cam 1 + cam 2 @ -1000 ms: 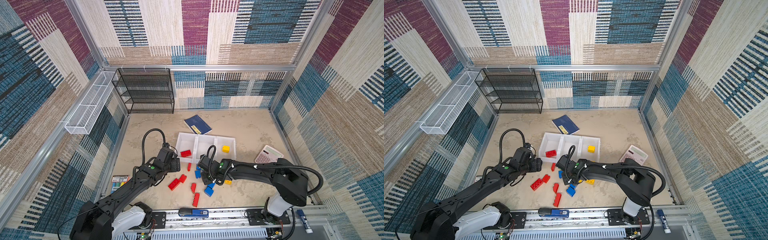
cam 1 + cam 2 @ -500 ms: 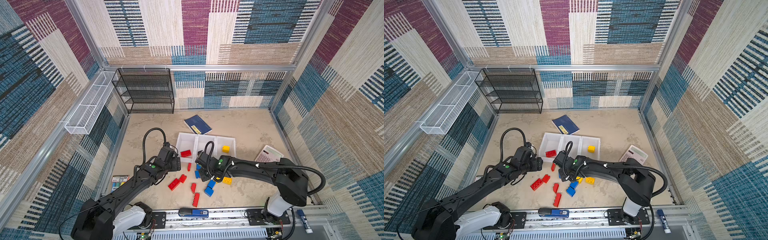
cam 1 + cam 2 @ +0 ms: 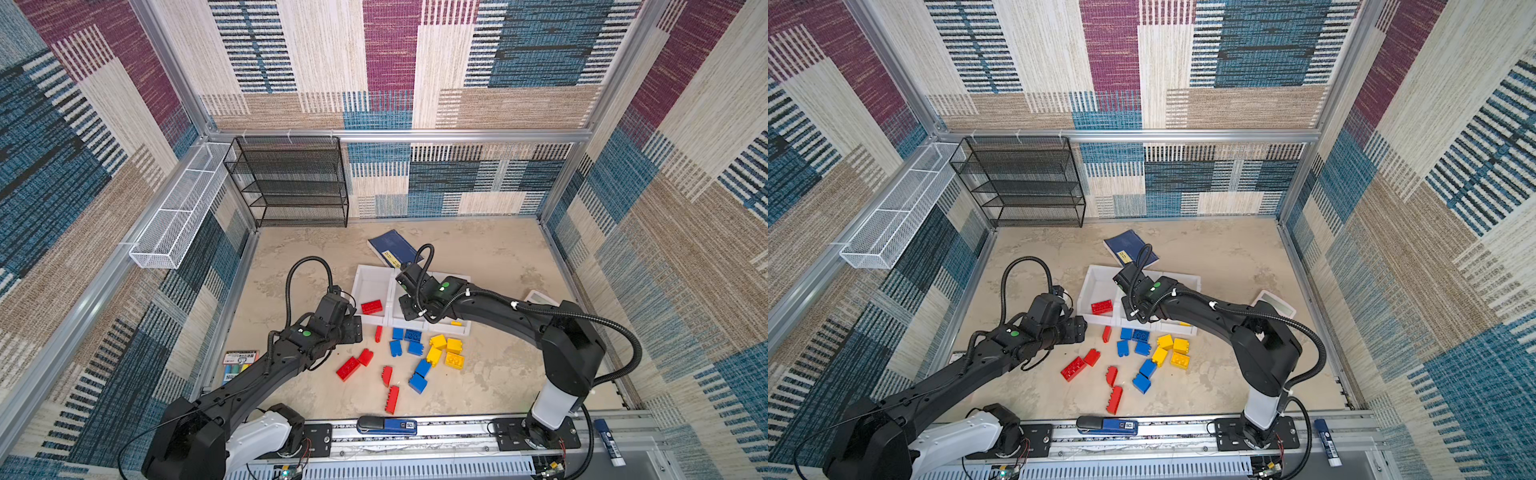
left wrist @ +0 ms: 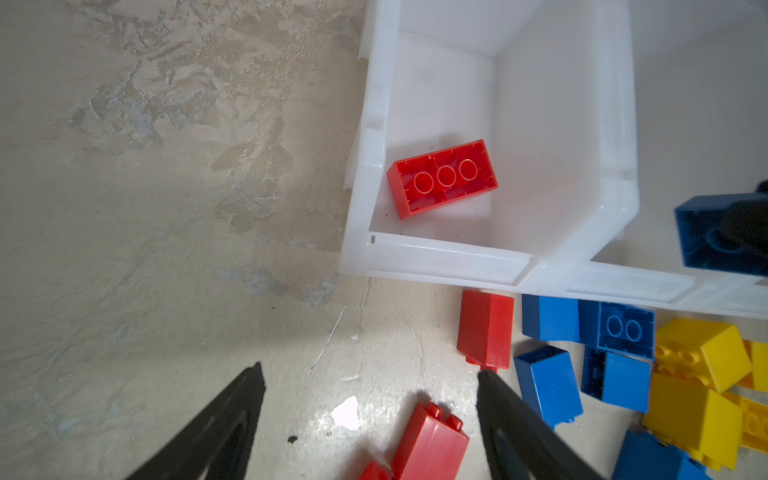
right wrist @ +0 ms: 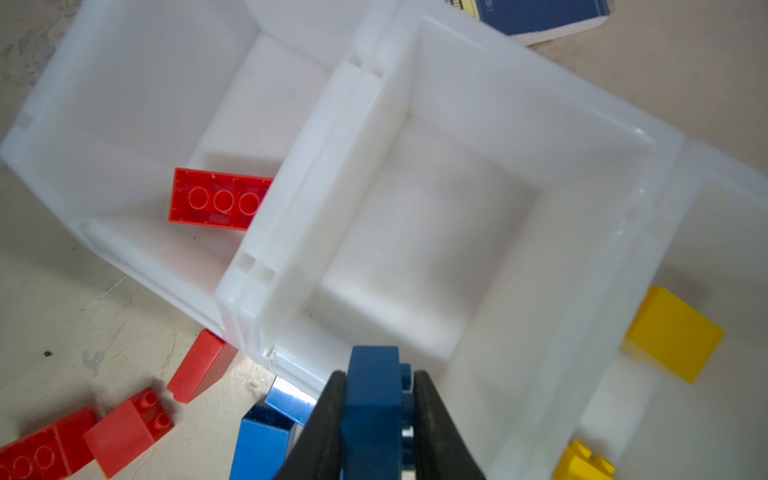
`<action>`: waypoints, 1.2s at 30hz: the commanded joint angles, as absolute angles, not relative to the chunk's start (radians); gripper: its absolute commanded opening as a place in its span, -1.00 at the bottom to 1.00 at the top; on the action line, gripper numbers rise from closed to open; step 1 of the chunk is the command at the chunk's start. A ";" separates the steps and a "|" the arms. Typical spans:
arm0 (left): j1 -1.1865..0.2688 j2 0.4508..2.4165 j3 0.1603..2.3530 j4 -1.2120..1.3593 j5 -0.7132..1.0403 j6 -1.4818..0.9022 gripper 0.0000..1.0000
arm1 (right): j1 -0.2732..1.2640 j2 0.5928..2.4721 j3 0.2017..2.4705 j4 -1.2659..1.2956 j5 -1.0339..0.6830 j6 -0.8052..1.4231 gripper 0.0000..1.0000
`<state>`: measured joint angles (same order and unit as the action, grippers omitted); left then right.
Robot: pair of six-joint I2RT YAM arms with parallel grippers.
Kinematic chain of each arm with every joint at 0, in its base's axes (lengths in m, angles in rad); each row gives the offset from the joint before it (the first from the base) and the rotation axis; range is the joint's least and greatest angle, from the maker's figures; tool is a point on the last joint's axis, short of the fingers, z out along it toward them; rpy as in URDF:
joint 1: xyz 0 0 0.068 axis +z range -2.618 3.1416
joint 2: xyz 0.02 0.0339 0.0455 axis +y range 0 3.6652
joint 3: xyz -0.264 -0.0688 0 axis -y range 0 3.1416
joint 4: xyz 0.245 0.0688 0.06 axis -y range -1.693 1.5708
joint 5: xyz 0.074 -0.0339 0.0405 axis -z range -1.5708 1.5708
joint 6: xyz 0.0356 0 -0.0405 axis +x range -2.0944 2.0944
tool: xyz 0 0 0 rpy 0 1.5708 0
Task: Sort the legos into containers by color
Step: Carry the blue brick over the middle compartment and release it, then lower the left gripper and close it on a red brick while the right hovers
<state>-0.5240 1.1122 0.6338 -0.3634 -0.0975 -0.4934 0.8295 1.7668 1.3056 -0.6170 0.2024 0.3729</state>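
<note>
Blue brick sits clamped in right gripper over middle bin; left gripper hangs wide apart, red brick just beneath.

Your left arm and right arm are black, each with a white base link on a black screwed plate bolted to the silver rail. Farthest from the rail, a green dot marks each wrist beside a ribbed black cable. The left gripper has tapered black fingers.
</note>
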 commanded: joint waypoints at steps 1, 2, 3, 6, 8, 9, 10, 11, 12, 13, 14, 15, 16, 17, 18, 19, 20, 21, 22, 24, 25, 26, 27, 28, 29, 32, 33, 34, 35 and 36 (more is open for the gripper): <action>-0.523 1.104 0.628 -0.378 -0.080 -0.491 0.66 | 0.824 1.777 1.308 -0.591 0.209 0.360 -0.41; -0.522 1.102 0.626 -0.377 -0.078 -0.492 0.67 | 0.824 1.776 1.309 -0.591 0.208 0.363 -0.38; -0.523 1.100 0.624 -0.374 -0.075 -0.492 0.67 | 0.824 1.773 1.308 -0.591 0.210 0.368 -0.35; -0.523 1.103 0.621 -0.365 -0.066 -0.492 0.66 | 0.824 1.764 1.305 -0.591 0.219 0.373 -0.19; -0.523 1.107 0.622 -0.367 -0.059 -0.491 0.67 | 0.824 1.759 1.303 -0.595 0.225 0.374 -0.11; -0.522 1.110 0.623 -0.367 -0.055 -0.491 0.66 | 0.822 1.755 1.301 -0.597 0.227 0.376 -0.08; -0.523 1.112 0.623 -0.367 -0.051 -0.490 0.66 | 0.821 1.752 1.299 -0.597 0.228 0.377 -0.06; -0.523 1.112 0.622 -0.367 -0.044 -0.492 0.66 | 0.822 1.749 1.298 -0.595 0.227 0.381 -0.05; -0.523 1.112 0.620 -0.367 -0.035 -0.492 0.65 | 0.822 1.746 1.298 -0.595 0.227 0.385 -0.04; -0.524 1.112 0.618 -0.367 -0.029 -0.494 0.65 | 0.821 1.742 1.296 -0.595 0.227 0.392 -0.03; -0.524 1.111 0.615 -0.369 -0.025 -0.493 0.64 | 0.822 1.737 1.294 -0.594 0.227 0.400 -0.02; -0.524 1.109 0.613 -0.377 -0.025 -0.495 0.64 | 0.822 1.729 1.288 -0.590 0.227 0.407 -0.01; -0.525 1.106 0.613 -0.384 -0.031 -0.499 0.64 | 0.822 1.720 1.280 -0.584 0.223 0.415 -0.01; -0.526 1.103 0.613 -0.398 -0.038 -0.503 0.64 | 0.822 1.712 1.271 -0.578 0.220 0.424 0.00; -0.527 1.099 0.616 -0.422 -0.052 -0.508 0.64 | 0.821 1.703 1.259 -0.573 0.216 0.435 0.00; -0.529 1.093 0.619 -0.440 -0.062 -0.507 0.64 | 0.822 1.695 1.250 -0.568 0.213 0.443 0.01; -0.534 1.088 0.622 -0.462 -0.072 -0.502 0.63 | 0.822 1.686 1.237 -0.563 0.210 0.450 0.01; -0.541 1.082 0.623 -0.482 -0.084 -0.495 0.63 | 0.822 1.678 1.227 -0.559 0.208 0.456 0.01; -0.550 1.076 0.625 -0.506 -0.102 -0.493 0.64 | 0.822 1.670 1.217 -0.555 0.207 0.463 0.02; -0.568 1.068 0.623 -0.536 -0.120 -0.489 0.63 | 0.821 1.656 1.196 -0.548 0.207 0.473 0.02; -0.581 1.064 0.619 -0.546 -0.119 -0.493 0.63 | 0.822 1.651 1.187 -0.545 0.207 0.479 0.02; -0.594 1.061 0.614 -0.553 -0.121 -0.499 0.63 | 0.822 1.644 1.179 -0.542 0.205 0.482 0.02; -0.608 1.060 0.609 -0.558 -0.121 -0.506 0.63 | 0.821 1.642 1.174 -0.540 0.204 0.484 0.02; -0.622 1.057 0.603 -0.563 -0.123 -0.513 0.63 | 0.822 1.640 1.169 -0.540 0.203 0.486 0.02; -0.635 1.056 0.597 -0.569 -0.126 -0.517 0.63 | 0.822 1.638 1.166 -0.540 0.203 0.489 0.03; -0.660 1.060 0.585 -0.572 -0.116 -0.507 0.63 | 0.823 1.634 1.157 -0.540 0.200 0.492 0.03; -0.666 1.066 0.583 -0.572 -0.114 -0.503 0.63 | 0.821 1.633 1.154 -0.539 0.199 0.494 0.03; -0.677 1.070 0.580 -0.574 -0.116 -0.502 0.63 | 0.822 1.631 1.151 -0.538 0.198 0.495 0.03; -0.687 1.080 0.583 -0.579 -0.124 -0.504 0.63 | 0.822 1.631 1.149 -0.537 0.199 0.497 0.03; -0.696 1.089 0.584 -0.585 -0.132 -0.507 0.62 | 0.822 1.631 1.148 -0.537 0.198 0.497 0.03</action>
<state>-0.6792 1.0752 0.5850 -0.5564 -0.1062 -0.4969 0.8207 1.6367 1.1519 -0.5575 0.2081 0.4759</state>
